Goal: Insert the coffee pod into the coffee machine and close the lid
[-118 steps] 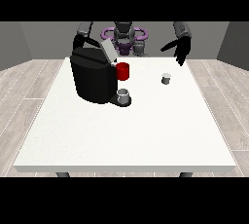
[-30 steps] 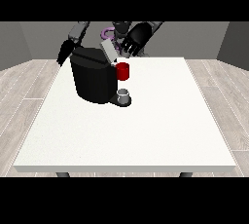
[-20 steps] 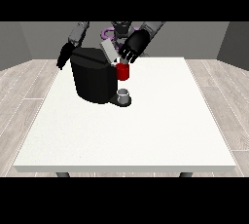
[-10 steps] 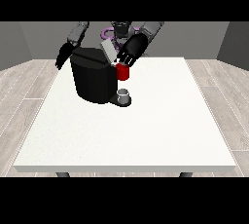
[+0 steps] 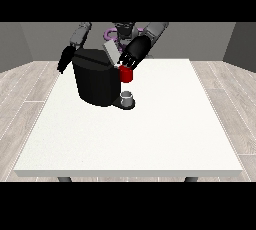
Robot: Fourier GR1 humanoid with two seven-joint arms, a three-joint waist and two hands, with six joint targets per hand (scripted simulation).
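The white tabletop (image 5: 150, 124) carries the black coffee machine (image 5: 95, 81), which stands directly below and beside the robot hand at the view's right (image 5: 134, 54); its grey lid (image 5: 111, 53) is tilted up, evidently left open so the pod can go in. That robot hand reaches down beside the lid above the red part (image 5: 126, 74). Whether its fingers clasp the coffee pod cannot be told, and the pod itself is not discernible. The robot hand at the view's left (image 5: 65, 60) hangs behind the machine's far side, fingers relaxed, holding nothing.
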